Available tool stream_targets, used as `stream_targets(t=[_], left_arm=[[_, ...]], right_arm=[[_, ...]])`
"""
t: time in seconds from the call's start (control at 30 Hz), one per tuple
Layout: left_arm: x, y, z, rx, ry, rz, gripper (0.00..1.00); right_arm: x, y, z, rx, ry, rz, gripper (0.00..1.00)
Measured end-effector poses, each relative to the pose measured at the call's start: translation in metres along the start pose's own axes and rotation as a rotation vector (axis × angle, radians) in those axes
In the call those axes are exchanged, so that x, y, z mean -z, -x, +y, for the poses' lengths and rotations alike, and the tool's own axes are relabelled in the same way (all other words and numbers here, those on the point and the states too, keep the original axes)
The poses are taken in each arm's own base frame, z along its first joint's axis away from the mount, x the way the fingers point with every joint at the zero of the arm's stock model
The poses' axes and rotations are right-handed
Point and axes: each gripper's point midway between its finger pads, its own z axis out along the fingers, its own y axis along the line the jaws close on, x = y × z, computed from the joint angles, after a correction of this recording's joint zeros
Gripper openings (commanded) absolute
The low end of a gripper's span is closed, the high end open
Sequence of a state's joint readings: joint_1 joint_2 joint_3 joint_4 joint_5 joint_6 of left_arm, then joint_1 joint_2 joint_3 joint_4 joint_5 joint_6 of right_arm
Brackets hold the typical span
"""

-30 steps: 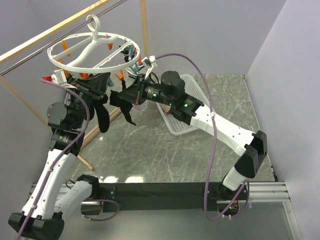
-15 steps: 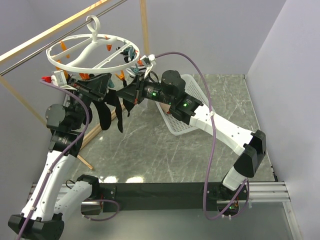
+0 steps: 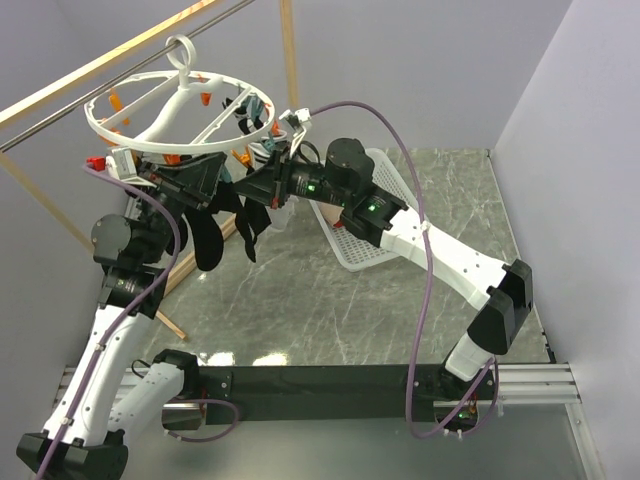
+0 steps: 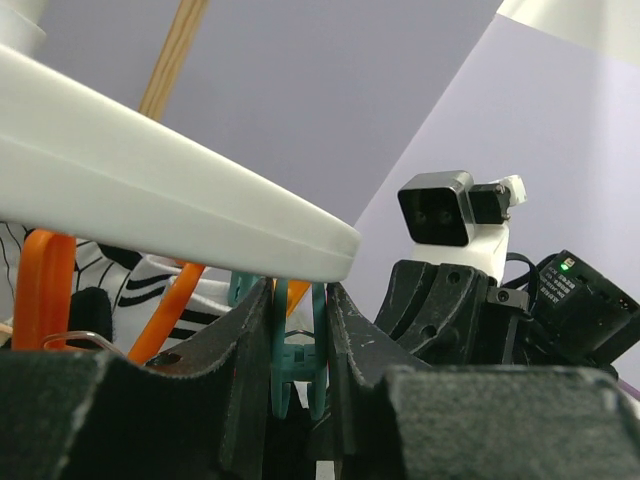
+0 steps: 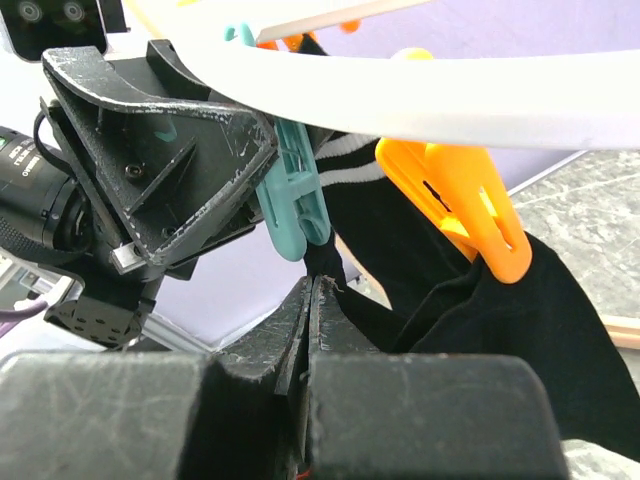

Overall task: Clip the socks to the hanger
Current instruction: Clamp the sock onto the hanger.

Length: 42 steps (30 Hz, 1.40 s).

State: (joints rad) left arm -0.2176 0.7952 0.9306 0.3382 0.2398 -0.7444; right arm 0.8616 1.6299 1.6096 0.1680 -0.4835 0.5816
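The right tool (image 5: 312, 300) is nearest in its own wrist view. Its two fingers are pressed together on a thin fold of a black sock (image 5: 328, 268), holding that edge up at the mouth of a teal clip (image 5: 297, 195). Just behind, the left tool (image 4: 298, 345) is clamped on that clip's handles, squeezing from both sides. I cannot tell whether the clip's mouth has taken the fabric yet.

Beside it, an orange clip (image 5: 455, 195) already bites black cloth, and from above a hanging sock (image 3: 205, 240) dangles under the hanger (image 3: 120, 135). So I judge the task partly done: at least one sock is pinned and this one is at the clipping step. The teal clip must be let go so it closes on the fold, and then the right tool can release. A white mesh basket (image 3: 385, 175) lies farther back on the tabletop (image 3: 400, 300); I cannot tell whether any socks are in it.

The socks are soft, limp knit, matte black with thin white stripes at a cuff. The clips are hard, glossy plastic with ribbed bodies. The hanger is a smooth white ring with curved cross-bars, hooked to a metal rod (image 3: 100, 65). The tabletop is grey and veined like marble.
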Motion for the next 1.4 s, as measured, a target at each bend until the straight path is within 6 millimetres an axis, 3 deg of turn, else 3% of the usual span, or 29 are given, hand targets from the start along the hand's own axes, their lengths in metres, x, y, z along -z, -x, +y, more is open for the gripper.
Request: stream_targets(t=[0.73, 1.03, 1.4], left_arm=[[0.003, 0.001, -0.006, -0.006, -0.026, -0.002, 0.04], [0.003, 0.001, -0.008, -0.013, -0.045, -0.009, 0.04], [0.005, 0.003, -0.011, -0.025, -0.063, -0.021, 0.04]], right_arm=[[0.008, 0.005, 0.000, 0.046, 0.052, 0.030, 0.00], [0.003, 0.025, 0.011, 0.073, 0.075, 0.017, 0.00], [-0.003, 0.019, 0.002, 0.057, 0.048, 0.057, 0.00]])
